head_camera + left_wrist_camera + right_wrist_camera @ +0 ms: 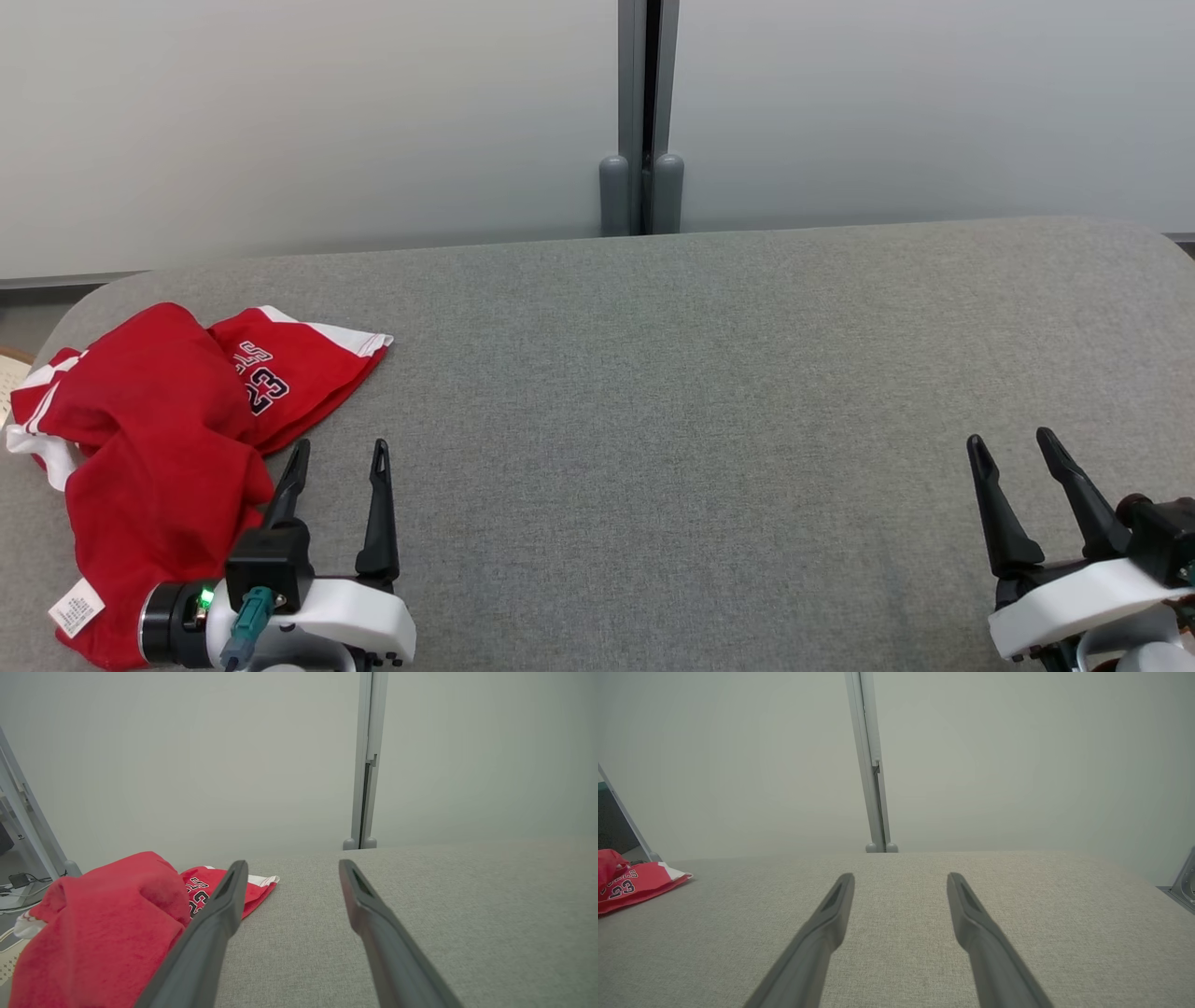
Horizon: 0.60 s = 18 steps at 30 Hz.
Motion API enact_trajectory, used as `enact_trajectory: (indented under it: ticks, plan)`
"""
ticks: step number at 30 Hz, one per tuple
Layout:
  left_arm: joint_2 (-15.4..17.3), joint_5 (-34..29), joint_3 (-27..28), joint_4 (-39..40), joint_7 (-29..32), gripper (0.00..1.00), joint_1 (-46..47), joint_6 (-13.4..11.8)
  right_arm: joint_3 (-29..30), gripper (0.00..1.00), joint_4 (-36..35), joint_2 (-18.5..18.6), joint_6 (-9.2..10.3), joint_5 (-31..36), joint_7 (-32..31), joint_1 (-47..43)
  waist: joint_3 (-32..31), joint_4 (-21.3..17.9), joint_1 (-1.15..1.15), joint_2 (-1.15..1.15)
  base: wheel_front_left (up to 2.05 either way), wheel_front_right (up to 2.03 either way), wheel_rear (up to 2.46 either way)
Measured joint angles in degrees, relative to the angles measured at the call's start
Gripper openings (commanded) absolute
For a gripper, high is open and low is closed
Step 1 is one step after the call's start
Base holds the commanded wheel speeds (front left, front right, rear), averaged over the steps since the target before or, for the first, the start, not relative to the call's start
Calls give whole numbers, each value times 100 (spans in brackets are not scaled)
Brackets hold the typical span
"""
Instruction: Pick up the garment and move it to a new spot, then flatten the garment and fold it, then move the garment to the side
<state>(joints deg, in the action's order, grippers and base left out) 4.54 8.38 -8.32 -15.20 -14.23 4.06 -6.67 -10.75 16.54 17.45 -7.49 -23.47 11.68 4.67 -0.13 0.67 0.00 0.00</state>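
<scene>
A crumpled red garment (159,439) with white trim and dark "23" lettering lies bunched at the table's left end; the same garment (103,924) fills the lower left of the left wrist view, and its edge (630,884) shows far left in the right wrist view. My left gripper (338,455) stands open just right of the heap, its left finger close beside the cloth, nothing between the fingers. At the lower right my right gripper (1010,442) is open and empty, far from the garment.
The grey fabric-covered table (672,392) stretches wide between the two grippers. A pale wall with a grey vertical post (642,121) stands behind its far edge. A white label (77,607) sticks out of the garment near the front left.
</scene>
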Motion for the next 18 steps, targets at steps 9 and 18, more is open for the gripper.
enact_trajectory:
  ticks: [9, 18]
  plan:
    - [-33, -249, 25, -77, -77, 100, 0, 7, -67, 100, 32, 42, 0, 135, 34, -3, -20, -6, 0, 0, 0, 0, 0]
    - [-109, -121, 88, -174, -86, 100, 0, 108, -68, 100, 52, 47, 0, -10, -10, -2, -31, -15, 0, 0, 0, 0, 0]
